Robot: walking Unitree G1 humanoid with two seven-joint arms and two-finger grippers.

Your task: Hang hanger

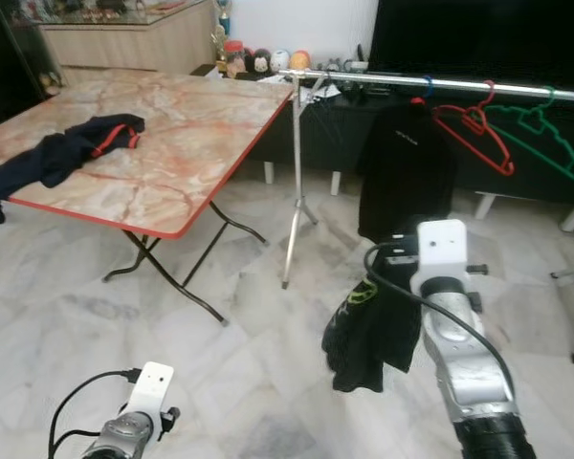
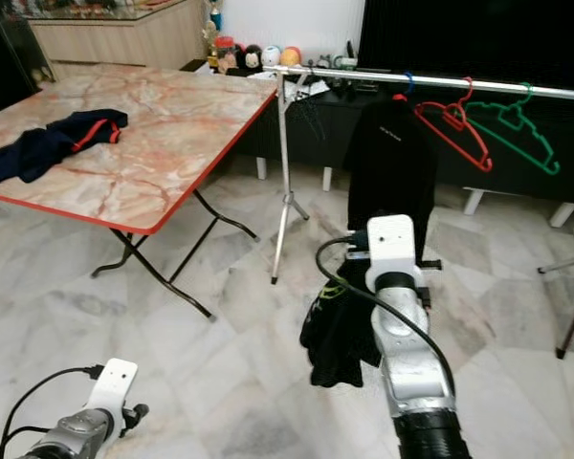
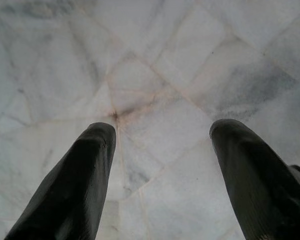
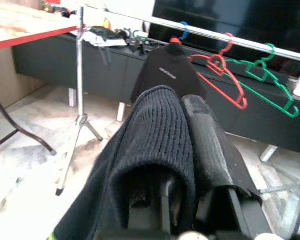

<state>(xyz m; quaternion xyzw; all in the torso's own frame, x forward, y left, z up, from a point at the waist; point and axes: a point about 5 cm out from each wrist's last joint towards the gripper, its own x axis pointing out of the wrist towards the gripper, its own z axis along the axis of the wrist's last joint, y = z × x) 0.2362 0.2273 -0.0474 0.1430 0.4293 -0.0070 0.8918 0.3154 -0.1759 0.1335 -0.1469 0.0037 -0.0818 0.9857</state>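
Hangers: a red hanger (image 1: 474, 129) and a green hanger (image 1: 540, 134) hang empty side by side on the silver rail (image 1: 440, 84), at about 1 o'clock from the right hand (image 4: 182, 107) and well apart from it. A black garment (image 1: 405, 167) already hangs on the same rail, just to the left of the red hanger, at 12 o'clock from the right hand and beyond it. Its own hanger shows only as a blue hook over the rail and a bit of red at the neck.

In the right wrist view the right hand is closed on a dark knitted garment (image 1: 368, 320), whose ribbed cloth wraps over one finger and is pressed against the other. The cloth droops from the hand toward the marble floor (image 1: 249, 363), with a yellow-green mark on its lower part. No hanger can be made out inside this cloth. The right arm reaches forward and up, its white wrist block pointing at the rail.

The left hand (image 3: 160, 150) hangs low at 7 o'clock in the head views, pointing down at the floor, its two black fingers (image 3: 75, 185) spread wide with nothing between them.

At 10 o'clock stands a folding surface (image 1: 182, 143) with a marbled top and red edge; dark clothing (image 1: 62, 158) with red trim lies on its left part.
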